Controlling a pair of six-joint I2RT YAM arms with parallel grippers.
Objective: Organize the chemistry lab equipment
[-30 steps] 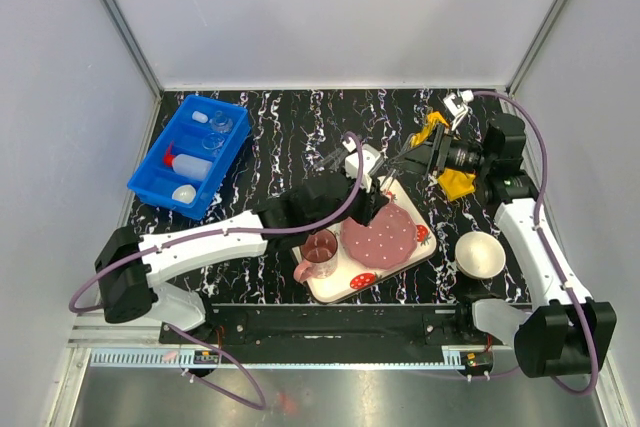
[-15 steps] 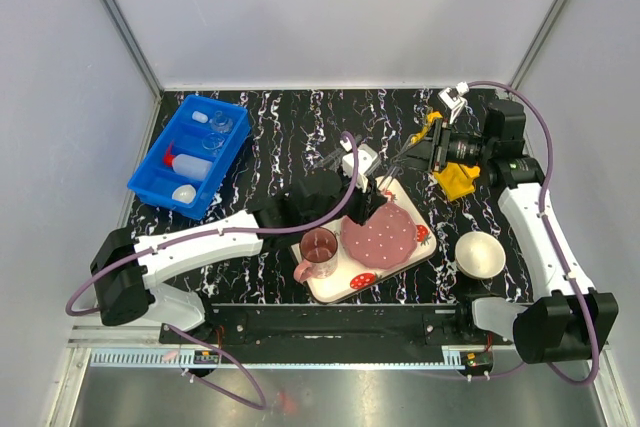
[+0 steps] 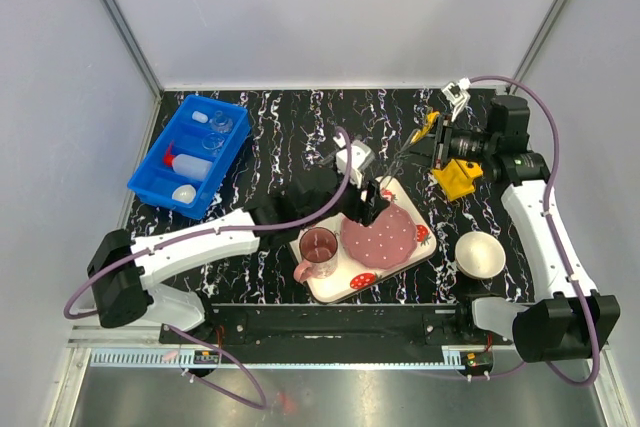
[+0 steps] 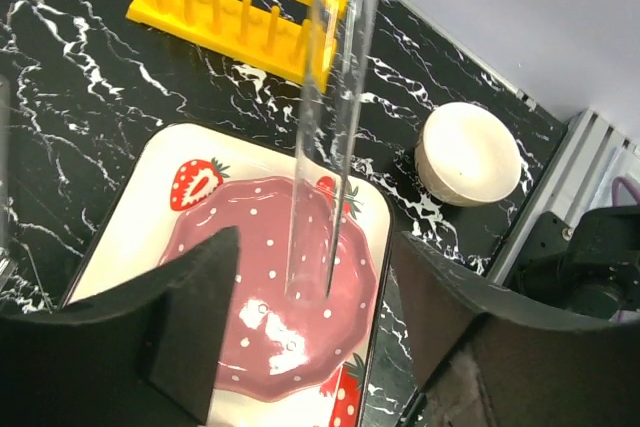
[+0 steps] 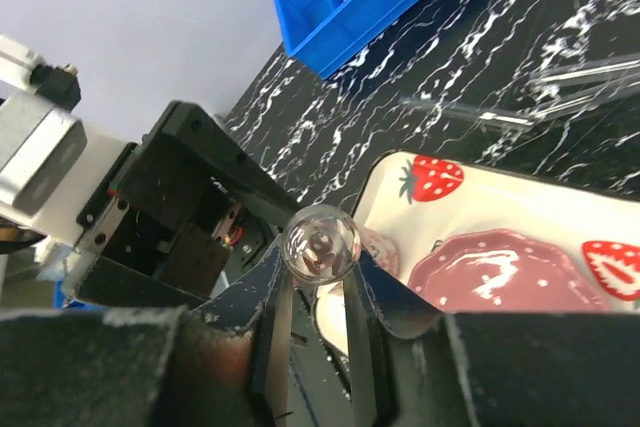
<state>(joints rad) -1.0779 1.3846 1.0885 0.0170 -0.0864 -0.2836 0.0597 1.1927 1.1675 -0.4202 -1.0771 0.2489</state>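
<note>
A thin clear glass tube [image 4: 322,147] is held at a slant over the pink plate [image 4: 250,337]. My right gripper [image 5: 320,259] is shut on its upper part, and the tube's round end [image 5: 320,243] shows between the fingers. My left gripper [image 4: 313,272] is open around the tube's lower end, jaws clear of the glass on both sides. In the top view both grippers meet over the tray, left [image 3: 371,203] and right [image 3: 428,142]. The yellow holed rack [image 3: 456,179] lies just behind. The squeeze bottle [image 3: 190,165], white dome [image 3: 184,192] and beaker [image 3: 221,124] sit in the blue bin [image 3: 150,179].
The strawberry-print tray [image 3: 332,289] carries the pink plate and a pink cup [image 3: 319,250] near the front middle. A white bowl [image 3: 479,254] stands to its right. Two more thin tubes [image 5: 560,72] lie on the black marble table beyond the tray.
My left gripper has opened and let go of the tube. My right gripper has shut on the tube's upper part, and has stayed almost in place.
</note>
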